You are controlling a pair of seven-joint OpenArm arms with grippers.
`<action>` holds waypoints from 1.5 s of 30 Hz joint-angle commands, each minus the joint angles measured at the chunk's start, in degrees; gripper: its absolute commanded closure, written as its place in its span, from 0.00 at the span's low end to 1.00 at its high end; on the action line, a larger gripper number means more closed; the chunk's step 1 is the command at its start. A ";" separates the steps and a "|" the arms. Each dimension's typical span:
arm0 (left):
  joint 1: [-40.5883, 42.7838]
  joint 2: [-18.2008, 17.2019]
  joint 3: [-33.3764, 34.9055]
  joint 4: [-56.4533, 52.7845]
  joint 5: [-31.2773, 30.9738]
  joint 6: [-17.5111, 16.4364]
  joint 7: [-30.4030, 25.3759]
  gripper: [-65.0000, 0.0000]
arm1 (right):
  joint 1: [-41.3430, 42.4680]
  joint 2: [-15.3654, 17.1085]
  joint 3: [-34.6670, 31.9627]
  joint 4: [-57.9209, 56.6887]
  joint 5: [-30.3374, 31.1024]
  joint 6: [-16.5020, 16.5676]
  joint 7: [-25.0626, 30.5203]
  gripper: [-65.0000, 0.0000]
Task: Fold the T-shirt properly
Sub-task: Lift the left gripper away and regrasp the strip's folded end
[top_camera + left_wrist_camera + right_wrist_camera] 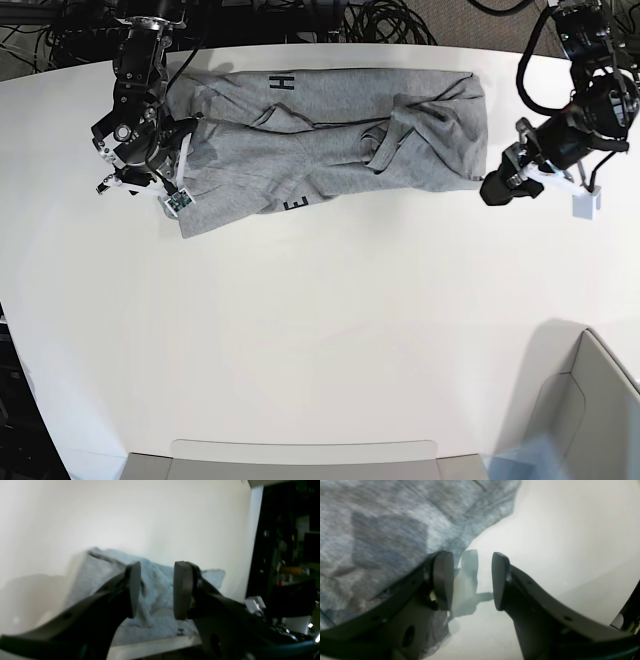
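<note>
The heather-grey T-shirt [340, 140] lies crumpled and partly folded across the far side of the white table [320, 320], with black letters showing at its edges. My right gripper [152, 165] hovers at the shirt's left end. In the right wrist view it [471, 580] is open and empty, one finger over the grey cloth [382, 530], the gap over bare table. My left gripper [497, 190] sits just off the shirt's right end. In the left wrist view it [157, 590] is open and empty, with the shirt [155, 580] lying beyond its fingers.
Cables and dark gear [380, 20] lie beyond the table's far edge. A grey bin or seat [590, 400] stands at the near right corner. In the left wrist view, dark clutter [287, 567] lies past the table's edge.
</note>
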 commanded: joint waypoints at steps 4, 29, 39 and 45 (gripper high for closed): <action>-0.39 -0.93 8.27 0.72 1.43 11.93 0.62 0.66 | 0.72 0.37 0.31 0.92 -0.02 0.89 0.27 0.61; -2.94 1.70 17.06 -2.62 12.59 15.97 1.15 0.64 | 0.28 0.37 0.22 0.92 -0.02 0.89 0.27 0.61; -6.89 3.46 23.13 -6.84 18.31 17.82 1.06 0.64 | -0.08 0.54 0.48 0.92 -0.02 0.89 0.27 0.61; -7.07 5.04 23.30 -5.61 18.83 17.47 0.53 0.73 | -0.43 0.54 0.48 0.92 -0.02 0.89 0.27 0.61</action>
